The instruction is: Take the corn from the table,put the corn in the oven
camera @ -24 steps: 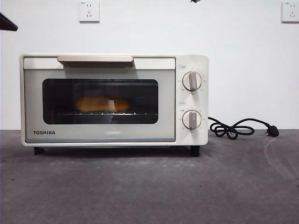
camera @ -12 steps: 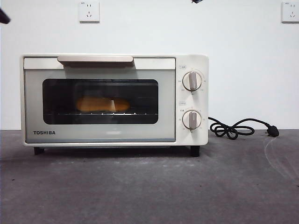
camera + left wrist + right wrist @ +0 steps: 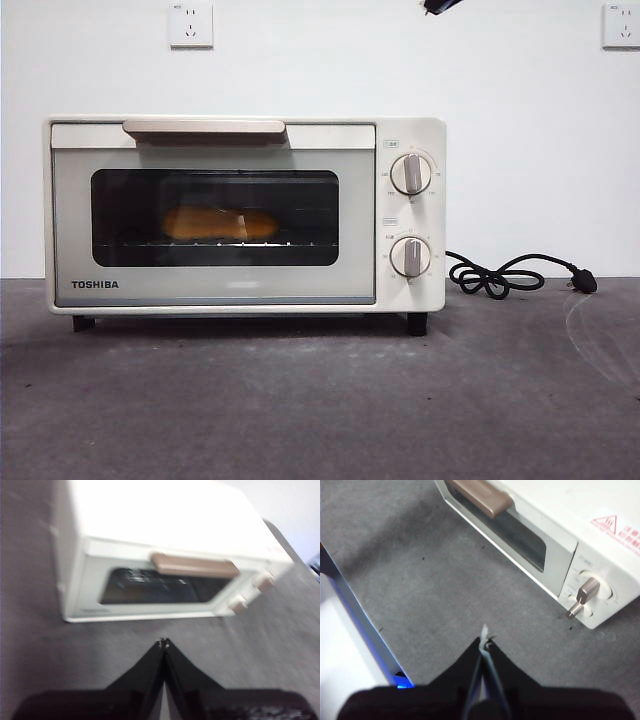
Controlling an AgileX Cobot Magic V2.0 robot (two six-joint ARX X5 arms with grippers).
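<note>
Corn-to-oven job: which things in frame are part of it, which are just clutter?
Job:
corn, on the rack inside, behind the closed door
oven
table

Lying about:
black cord, loose on the table beside the oven
two wall sockets

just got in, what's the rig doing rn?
Nothing is being handled at the moment. The corn lies on the rack inside the oven, seen through the glass of the closed door. The left gripper and right gripper are both shut and empty, held above the table in front of the oven. The put-in step looks done.
</note>
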